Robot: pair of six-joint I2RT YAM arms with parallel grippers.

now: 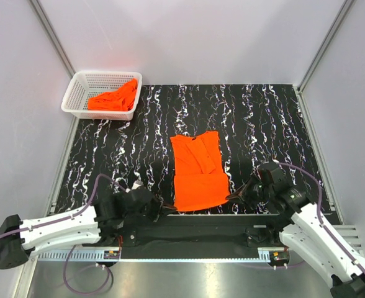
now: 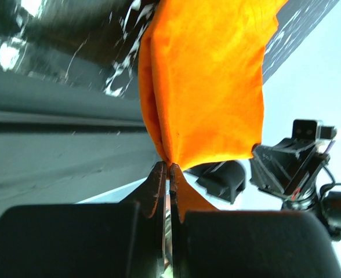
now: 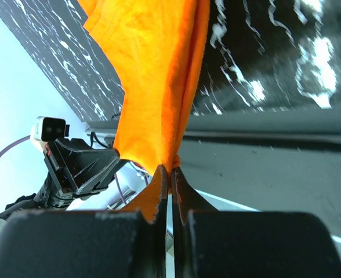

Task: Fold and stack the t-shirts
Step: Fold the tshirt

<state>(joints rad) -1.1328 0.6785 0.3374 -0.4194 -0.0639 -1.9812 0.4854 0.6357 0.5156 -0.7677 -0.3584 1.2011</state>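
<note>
A bright orange t-shirt (image 1: 197,171), folded into a narrow strip, lies on the black marbled table (image 1: 269,124) with its near hem at the table's front edge. My left gripper (image 1: 169,208) is shut on the hem's near left corner; in the left wrist view its gripper (image 2: 169,168) pinches the cloth (image 2: 211,87). My right gripper (image 1: 231,197) is shut on the near right corner; in the right wrist view its gripper (image 3: 169,169) pinches the cloth (image 3: 153,69). More orange t-shirts (image 1: 115,99) lie crumpled in the basket.
A white plastic mesh basket (image 1: 83,84) stands at the table's far left corner. Grey walls and metal frame rails enclose the table. The front metal rail (image 1: 189,233) runs between the arm bases, just below the shirt's hem.
</note>
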